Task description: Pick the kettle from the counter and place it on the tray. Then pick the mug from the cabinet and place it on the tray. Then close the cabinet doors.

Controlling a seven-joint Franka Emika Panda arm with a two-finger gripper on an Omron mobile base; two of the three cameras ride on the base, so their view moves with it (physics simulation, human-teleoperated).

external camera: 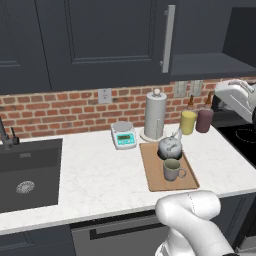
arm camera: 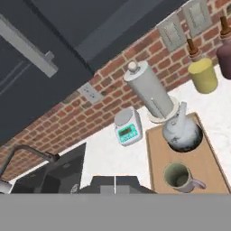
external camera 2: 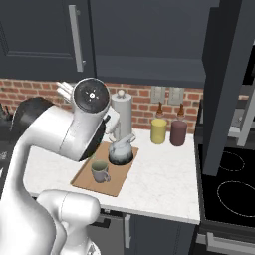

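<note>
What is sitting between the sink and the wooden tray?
A small white kitchen scale with a teal display stands on the counter between the sink and the tray, nearer the tray. The left base view shows it best.

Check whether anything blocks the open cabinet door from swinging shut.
Nothing visible does. The open door juts out above the counter at its right end. The yellow canister and maroon canister stand lower, against the wall beneath the cabinet.
</note>
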